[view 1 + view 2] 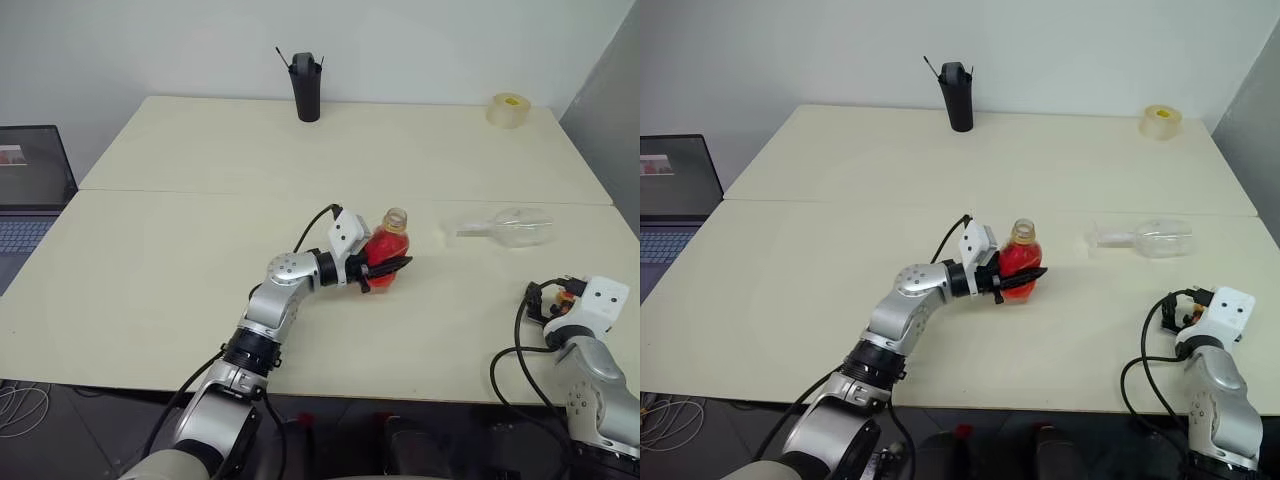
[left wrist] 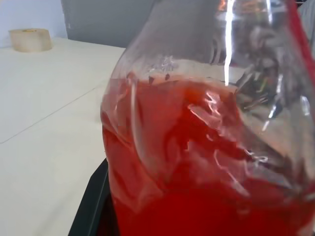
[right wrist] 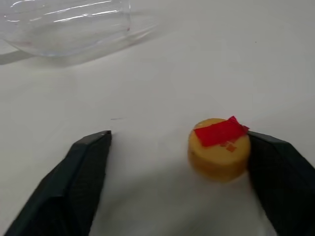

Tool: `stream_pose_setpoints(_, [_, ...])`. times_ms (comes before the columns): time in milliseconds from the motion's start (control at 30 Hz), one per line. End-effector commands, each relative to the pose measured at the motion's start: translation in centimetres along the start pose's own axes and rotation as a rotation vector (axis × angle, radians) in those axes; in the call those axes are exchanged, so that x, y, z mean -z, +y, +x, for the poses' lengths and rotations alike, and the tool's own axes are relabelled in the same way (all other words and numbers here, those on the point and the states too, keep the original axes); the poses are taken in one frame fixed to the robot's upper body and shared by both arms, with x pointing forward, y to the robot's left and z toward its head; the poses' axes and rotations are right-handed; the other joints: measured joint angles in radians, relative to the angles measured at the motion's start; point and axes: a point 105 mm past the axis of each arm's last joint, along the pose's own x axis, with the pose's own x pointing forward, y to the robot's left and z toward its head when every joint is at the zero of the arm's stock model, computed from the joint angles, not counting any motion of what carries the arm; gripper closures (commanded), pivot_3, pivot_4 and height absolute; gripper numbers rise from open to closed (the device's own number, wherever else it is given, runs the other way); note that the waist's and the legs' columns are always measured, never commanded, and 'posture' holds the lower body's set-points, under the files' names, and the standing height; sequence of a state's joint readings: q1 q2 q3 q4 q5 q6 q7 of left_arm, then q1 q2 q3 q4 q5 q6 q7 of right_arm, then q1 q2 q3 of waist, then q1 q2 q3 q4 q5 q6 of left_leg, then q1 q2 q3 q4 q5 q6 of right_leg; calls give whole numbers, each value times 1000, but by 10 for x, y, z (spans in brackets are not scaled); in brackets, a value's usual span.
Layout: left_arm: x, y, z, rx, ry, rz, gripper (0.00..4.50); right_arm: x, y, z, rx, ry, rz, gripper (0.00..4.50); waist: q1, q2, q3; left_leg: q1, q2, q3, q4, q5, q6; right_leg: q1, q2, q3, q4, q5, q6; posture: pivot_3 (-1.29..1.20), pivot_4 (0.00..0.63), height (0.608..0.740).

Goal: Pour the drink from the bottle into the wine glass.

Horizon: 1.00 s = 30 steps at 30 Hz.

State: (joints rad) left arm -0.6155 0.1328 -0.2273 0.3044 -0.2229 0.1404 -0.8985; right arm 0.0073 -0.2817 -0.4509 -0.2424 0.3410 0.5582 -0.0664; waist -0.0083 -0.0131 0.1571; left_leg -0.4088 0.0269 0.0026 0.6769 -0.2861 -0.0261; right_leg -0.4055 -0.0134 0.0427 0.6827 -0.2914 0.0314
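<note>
This looks like a lab or test room, not a home. Two big plain cream tables are pushed together in front of a bare white wall. A laptop sits open at the side, and loose cables lie on the dark floor. A roll of tape and a black cup holding tools stand at the far edge.

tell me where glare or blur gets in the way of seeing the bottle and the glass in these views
Left wrist view: the small clear plastic bottle of red drink sits so close that it is soft, with white glare streaks on its upper wall. Right wrist view: the clear wine glass lying on its side carries bright streaks, while the yellow cap with red tape is sharp. Left eye view: the glass is pale against the cream table.
</note>
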Motion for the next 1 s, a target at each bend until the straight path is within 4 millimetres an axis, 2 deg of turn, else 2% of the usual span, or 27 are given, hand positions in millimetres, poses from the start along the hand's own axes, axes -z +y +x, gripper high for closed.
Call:
stream_pose_setpoints(33, [-20, 10, -4, -46, -59, 57, 2738, -38, 5, -13, -49, -84, -36, 0, 0, 0, 0, 0, 0, 0, 0, 0, 0, 0, 0, 0, 0, 0, 0, 0, 150, 740])
stream_pose_setpoints(200, [-16, 26, -15, -126, -41, 54, 2738, -50, 24, -29, -185, -41, -144, 0, -1, 0, 0, 0, 0, -1, 0, 0, 0, 0, 1, 0, 0, 0, 0, 0, 150, 740])
stream_pose_setpoints(267, [-15, 35, -23, -173, -31, 53, 2738, -62, 40, -36, -278, -56, -184, 0, -1, 0, 0, 0, 0, 0, 0, 0, 1, 0, 1, 0, 0, 0, 0, 0, 150, 740])
stream_pose_setpoints(367, [-13, 44, -32, -223, -19, 62, 2738, -70, 51, -34, -314, -53, -195, 0, -3, 0, 0, 0, 0, -1, 0, 0, 1, 0, 1, 0, 0, 0, 0, 0, 150, 740])
stream_pose_setpoints(433, [-13, 46, -36, -236, -17, 68, 2738, -59, 48, -28, -296, -2, -212, 0, -1, 0, 0, 0, 0, -1, 0, 0, 1, 0, 1, -1, 0, 0, 0, 0, 150, 740])
stream_pose_setpoints(567, [-15, 48, -39, -249, -19, 79, 2738, -16, 31, -12, -199, 184, -261, 0, 5, -1, 0, -1, 0, -1, 0, 0, 0, 0, -1, -1, -1, 0, 0, 0, 150, 740])
stream_pose_setpoints(733, [-15, 48, -41, -260, -19, 83, 2738, -7, 22, -4, -132, 214, -269, 0, 5, 0, 0, 0, 0, -1, 1, 0, 0, 0, -1, -1, 0, 0, 0, 0, 150, 740])
stream_pose_setpoints(800, [-15, 47, -42, -261, -19, 83, 2738, -11, 22, -5, -132, 193, -261, 0, 4, 0, 0, 0, 0, -1, 1, 0, 0, 0, -1, -1, 0, 0, 0, 0, 150, 740])
stream_pose_setpoints(933, [-15, 52, -47, -282, -11, 88, 2738, -28, 35, -9, -209, 133, -288, 0, 4, 0, 0, 0, 0, -1, 1, 0, 0, 0, -1, -1, 0, 0, 0, 0, 150, 740])
stream_pose_setpoints(1000, [-17, 60, -54, -323, -10, 94, 2738, -51, 54, -17, -330, 70, -300, 0, 4, 0, 0, 0, 0, -1, 1, 0, 0, 0, -1, -1, 0, 0, 0, 0, 150, 740])
